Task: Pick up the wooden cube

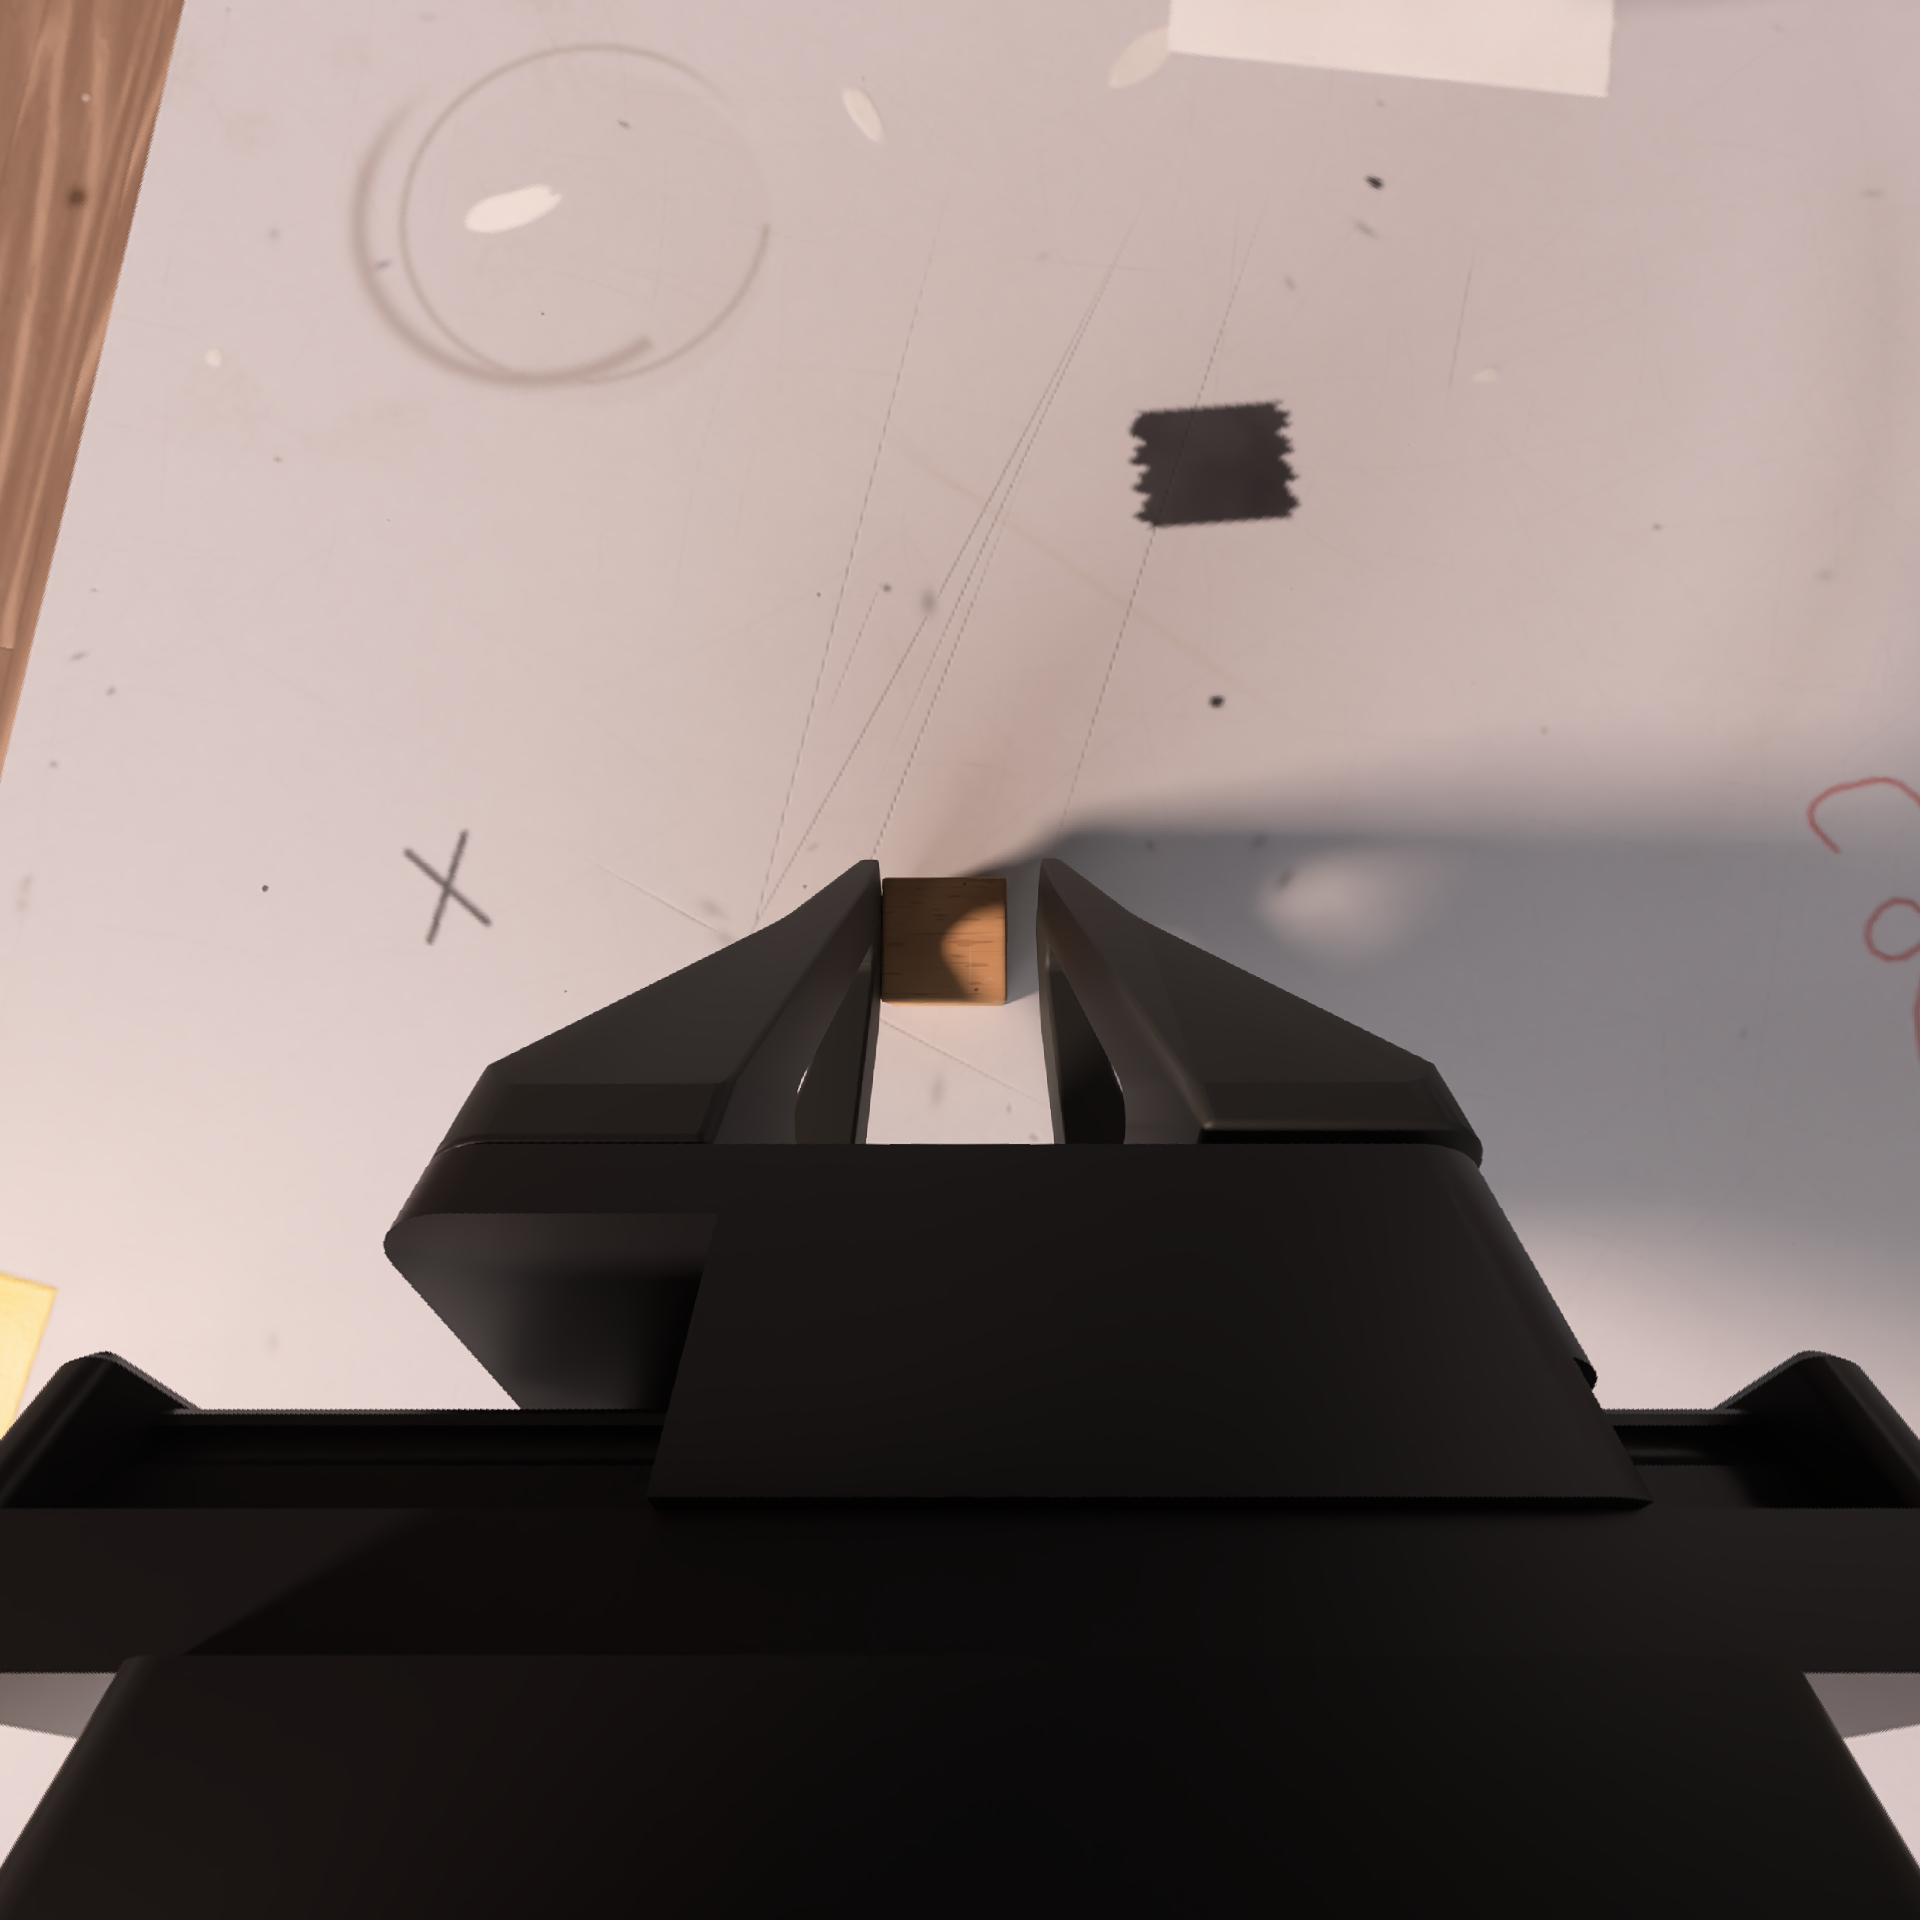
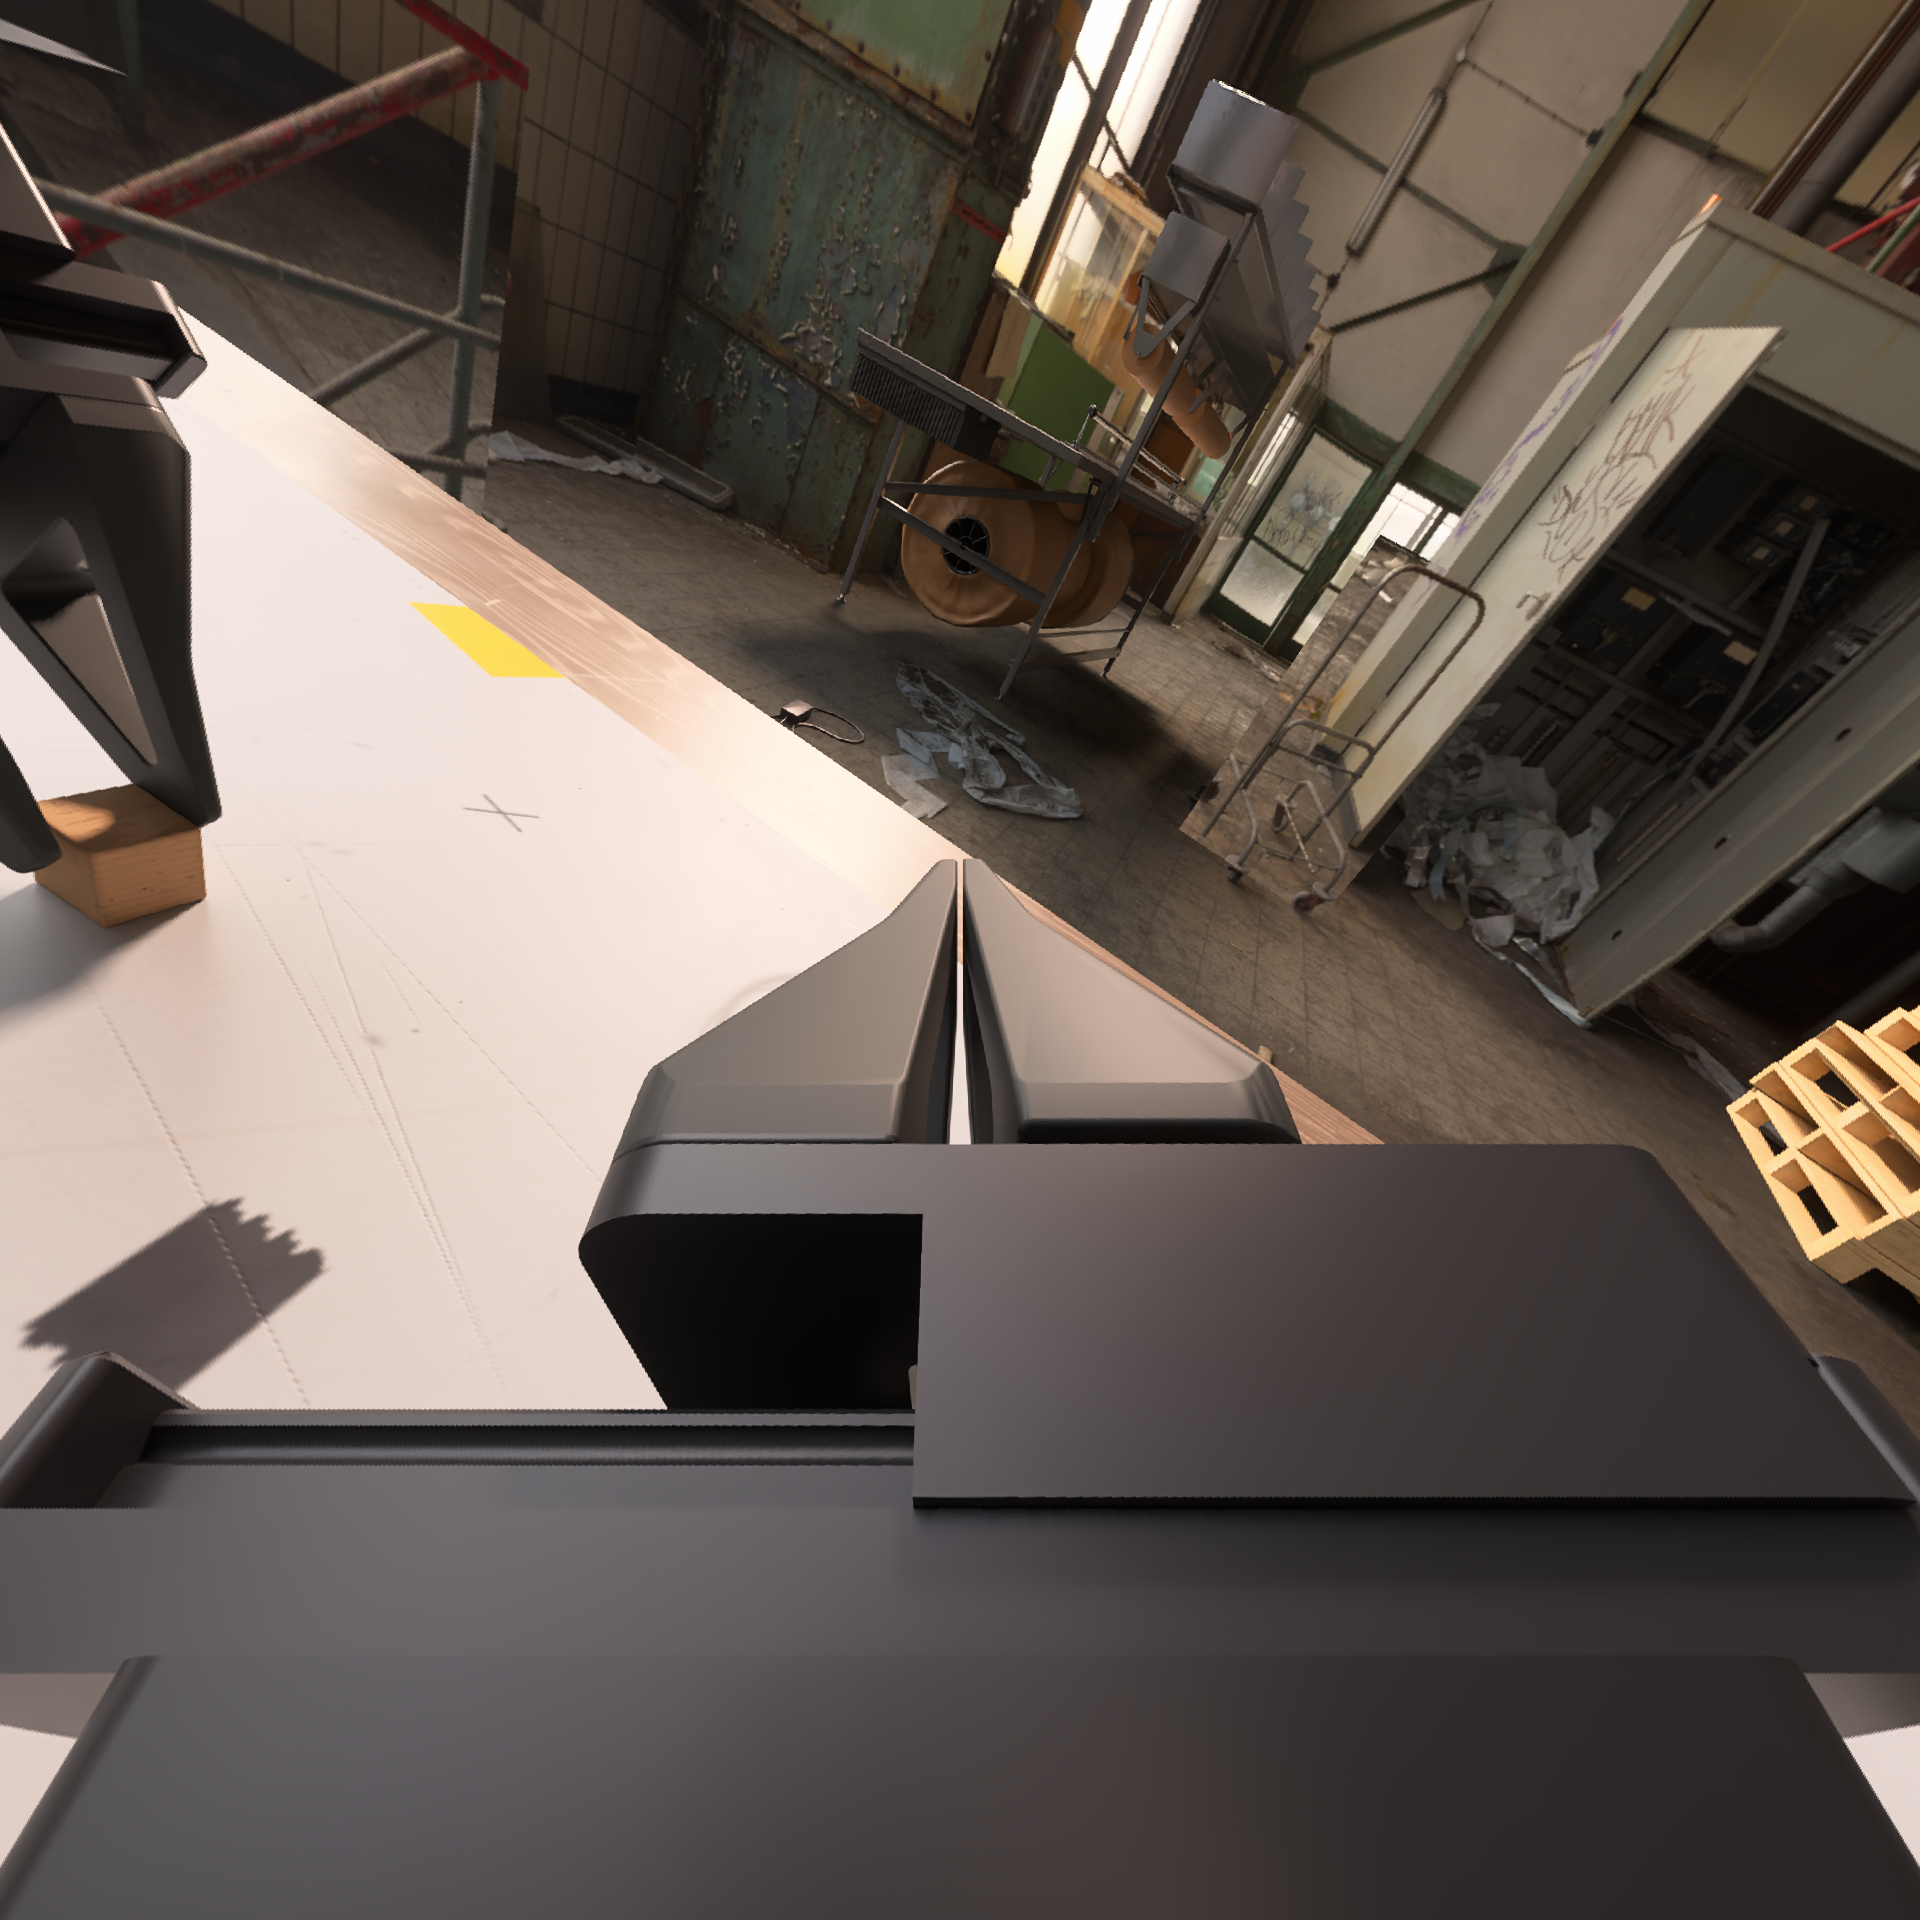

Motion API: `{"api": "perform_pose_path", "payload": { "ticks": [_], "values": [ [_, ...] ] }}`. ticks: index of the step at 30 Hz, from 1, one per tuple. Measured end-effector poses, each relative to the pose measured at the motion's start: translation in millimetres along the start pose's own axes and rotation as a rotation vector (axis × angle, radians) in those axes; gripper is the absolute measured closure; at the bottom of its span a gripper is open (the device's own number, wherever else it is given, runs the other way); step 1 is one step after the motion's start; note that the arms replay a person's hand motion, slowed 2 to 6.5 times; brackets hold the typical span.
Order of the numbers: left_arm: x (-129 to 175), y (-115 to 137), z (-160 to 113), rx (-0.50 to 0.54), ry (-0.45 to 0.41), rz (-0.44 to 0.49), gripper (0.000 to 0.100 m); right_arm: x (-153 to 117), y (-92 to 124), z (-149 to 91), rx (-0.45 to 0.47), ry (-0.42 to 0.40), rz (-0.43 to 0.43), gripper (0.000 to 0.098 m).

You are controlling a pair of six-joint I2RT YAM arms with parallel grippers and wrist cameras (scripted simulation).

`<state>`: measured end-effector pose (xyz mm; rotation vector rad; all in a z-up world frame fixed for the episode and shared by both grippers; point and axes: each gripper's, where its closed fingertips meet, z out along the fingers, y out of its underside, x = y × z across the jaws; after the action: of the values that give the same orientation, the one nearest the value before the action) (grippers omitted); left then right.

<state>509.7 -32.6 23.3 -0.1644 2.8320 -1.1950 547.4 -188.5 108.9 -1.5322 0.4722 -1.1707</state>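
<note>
The wooden cube (image 1: 943, 956) sits on the white table top (image 1: 623, 623), between the two black fingers of my left gripper (image 1: 961, 875). The left finger is against the cube's side; a narrow gap shows between the cube and the right finger. The gripper is open around the cube. In the right wrist view the cube (image 2: 125, 862) rests on the table at the far left, with the left gripper (image 2: 109, 836) standing over it. My right gripper (image 2: 960, 868) is shut and empty, near the table's wooden edge, well away from the cube.
On the table top are a black scribbled patch (image 1: 1214, 464), a ring stain (image 1: 561, 218), a pencilled cross (image 1: 447, 888), a yellow note (image 1: 21, 1340) and white paper (image 1: 1392, 42). The wooden table border (image 1: 62, 312) runs along the left. A pallet (image 2: 1839, 1153) lies beyond the table.
</note>
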Motion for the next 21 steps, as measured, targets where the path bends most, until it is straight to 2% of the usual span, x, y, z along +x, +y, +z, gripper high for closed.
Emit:
{"api": "perform_pose_path", "payload": {
  "ticks": [21],
  "values": [
    [-2.6,1.6,1.8,-0.009,-0.036,0.026,0.079,0.0,0.1,0.0,0.0,0.0,0.0,0.097]
  ]
}}
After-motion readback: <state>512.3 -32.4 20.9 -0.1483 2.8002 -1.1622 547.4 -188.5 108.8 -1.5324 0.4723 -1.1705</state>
